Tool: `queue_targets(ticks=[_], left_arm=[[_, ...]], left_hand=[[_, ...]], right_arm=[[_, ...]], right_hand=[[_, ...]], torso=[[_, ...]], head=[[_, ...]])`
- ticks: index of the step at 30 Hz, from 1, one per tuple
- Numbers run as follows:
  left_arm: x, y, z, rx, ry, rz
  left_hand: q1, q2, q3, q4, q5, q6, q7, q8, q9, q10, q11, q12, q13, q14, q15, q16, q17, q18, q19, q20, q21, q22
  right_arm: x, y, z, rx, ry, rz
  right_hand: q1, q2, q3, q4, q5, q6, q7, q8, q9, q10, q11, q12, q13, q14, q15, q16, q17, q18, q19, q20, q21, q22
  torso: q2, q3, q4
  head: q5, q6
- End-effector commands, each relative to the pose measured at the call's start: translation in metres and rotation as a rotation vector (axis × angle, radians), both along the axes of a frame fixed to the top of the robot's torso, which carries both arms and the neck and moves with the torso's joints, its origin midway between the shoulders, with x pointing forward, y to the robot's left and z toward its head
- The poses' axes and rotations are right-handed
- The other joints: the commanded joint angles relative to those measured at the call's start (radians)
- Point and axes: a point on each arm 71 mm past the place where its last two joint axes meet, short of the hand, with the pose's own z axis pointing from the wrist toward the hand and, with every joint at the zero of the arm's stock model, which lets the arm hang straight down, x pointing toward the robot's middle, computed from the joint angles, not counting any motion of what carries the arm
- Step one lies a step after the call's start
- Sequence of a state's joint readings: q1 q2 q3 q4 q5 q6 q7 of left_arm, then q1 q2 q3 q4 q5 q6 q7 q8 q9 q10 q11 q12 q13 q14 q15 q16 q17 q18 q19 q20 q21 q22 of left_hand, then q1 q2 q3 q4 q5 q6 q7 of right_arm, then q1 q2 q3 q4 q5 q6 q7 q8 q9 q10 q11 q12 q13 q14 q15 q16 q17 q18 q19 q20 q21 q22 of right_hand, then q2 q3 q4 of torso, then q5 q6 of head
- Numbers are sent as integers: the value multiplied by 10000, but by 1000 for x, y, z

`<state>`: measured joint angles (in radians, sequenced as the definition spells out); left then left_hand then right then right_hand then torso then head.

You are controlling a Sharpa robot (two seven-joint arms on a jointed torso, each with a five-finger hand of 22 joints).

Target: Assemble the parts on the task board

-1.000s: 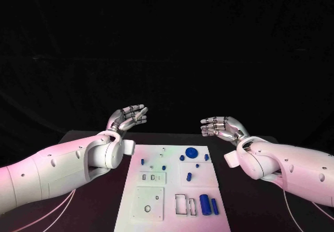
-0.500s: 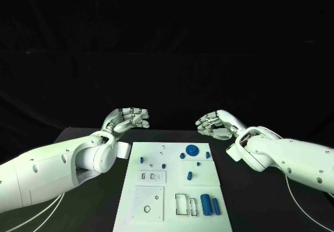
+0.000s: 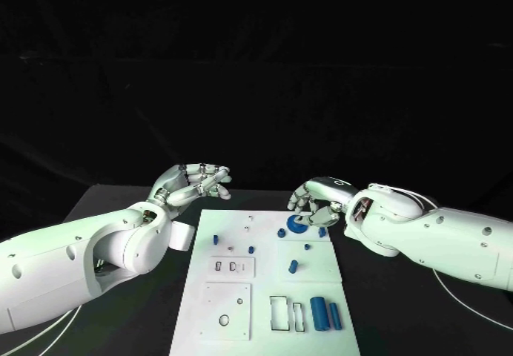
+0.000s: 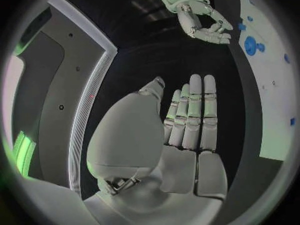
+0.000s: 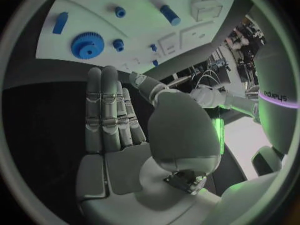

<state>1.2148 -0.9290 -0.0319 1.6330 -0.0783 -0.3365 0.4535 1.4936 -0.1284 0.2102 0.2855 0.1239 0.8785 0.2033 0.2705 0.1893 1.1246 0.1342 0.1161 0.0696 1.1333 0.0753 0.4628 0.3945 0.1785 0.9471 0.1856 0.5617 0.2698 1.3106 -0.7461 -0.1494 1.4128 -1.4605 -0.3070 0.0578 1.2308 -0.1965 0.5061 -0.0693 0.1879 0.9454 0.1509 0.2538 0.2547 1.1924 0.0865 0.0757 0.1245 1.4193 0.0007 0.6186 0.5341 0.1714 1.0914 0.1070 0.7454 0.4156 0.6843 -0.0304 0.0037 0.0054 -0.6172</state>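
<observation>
The white task board (image 3: 267,289) lies in the middle of the black table. On it are a blue gear (image 3: 296,223) near the far edge, several small blue pegs such as one at the left (image 3: 216,239), and a blue cylinder (image 3: 317,311) near the front. My right hand (image 3: 317,200) hovers over the board's far right corner, just above the gear, holding nothing. The right wrist view shows its fingers (image 5: 109,110) straight and the gear (image 5: 87,45) beyond them. My left hand (image 3: 199,182) hangs empty beyond the board's far left corner, its fingers (image 4: 190,115) partly curled.
White rectangular slots (image 3: 287,313) and a square plate with a hole (image 3: 227,311) sit on the board's near half. Black table (image 3: 406,297) runs along both long sides of the board. My right hand (image 4: 199,16) also shows in the left wrist view.
My right hand has dropped and moved left, from beside the board to over the gear at its far right corner. My left hand has curled inward a little and moved a short way.
</observation>
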Motion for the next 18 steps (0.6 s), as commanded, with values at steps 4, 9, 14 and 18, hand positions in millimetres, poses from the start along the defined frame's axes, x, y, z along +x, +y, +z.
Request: queue_targets(ticks=[4,9,14,18], left_arm=[[-3,-9,3,-126,-48,-618],[-4,-9,4,-142,-47,-658],[-4,-9,5,-154,-51,-676],[-4,-9,5,-155,-46,-677]], left_hand=[[-8,-107,114,4,-56,-29,3,-114,-13,-21,53,-134,-20,-29,3,106,130,17,-72,-55,125,60],[-19,-122,132,-2,-57,-54,16,-144,-18,-49,65,-185,-21,-42,10,138,190,15,-91,-55,169,86],[-39,-132,143,0,-59,-73,28,-167,-22,-70,76,-225,-21,-59,18,162,238,13,-109,-53,205,107],[-56,-141,148,0,-60,-90,42,-186,-25,-88,88,-256,-20,-77,27,177,274,11,-126,-50,230,122]], right_arm=[[0,10,-7,-2201,-495,75],[0,16,-9,-2434,-597,160],[-1,20,-10,-2491,-682,245],[-1,22,-10,-2496,-742,305]], right_hand=[[104,-187,67,221,-10,-142,-55,-92,132,-488,-20,1,279,154,-12,1090,963,-107,613,-43,1554,1827],[152,-220,52,326,-47,-218,-49,-111,216,-731,2,105,371,266,4,2268,2081,-253,945,-22,2457,2997],[199,-213,56,411,-40,-208,-52,-90,297,-835,7,230,448,435,12,3406,3156,-418,1374,-11,3359,4202],[247,-215,112,489,-21,-179,-50,-60,383,-887,14,357,513,573,23,4455,4125,-587,1805,0,4243,5399]], torso=[[387,-70,75],[517,-88,136],[581,-91,187],[611,-86,194]], head=[[-51,-19],[-70,-46],[-82,-43],[-64,-62]])
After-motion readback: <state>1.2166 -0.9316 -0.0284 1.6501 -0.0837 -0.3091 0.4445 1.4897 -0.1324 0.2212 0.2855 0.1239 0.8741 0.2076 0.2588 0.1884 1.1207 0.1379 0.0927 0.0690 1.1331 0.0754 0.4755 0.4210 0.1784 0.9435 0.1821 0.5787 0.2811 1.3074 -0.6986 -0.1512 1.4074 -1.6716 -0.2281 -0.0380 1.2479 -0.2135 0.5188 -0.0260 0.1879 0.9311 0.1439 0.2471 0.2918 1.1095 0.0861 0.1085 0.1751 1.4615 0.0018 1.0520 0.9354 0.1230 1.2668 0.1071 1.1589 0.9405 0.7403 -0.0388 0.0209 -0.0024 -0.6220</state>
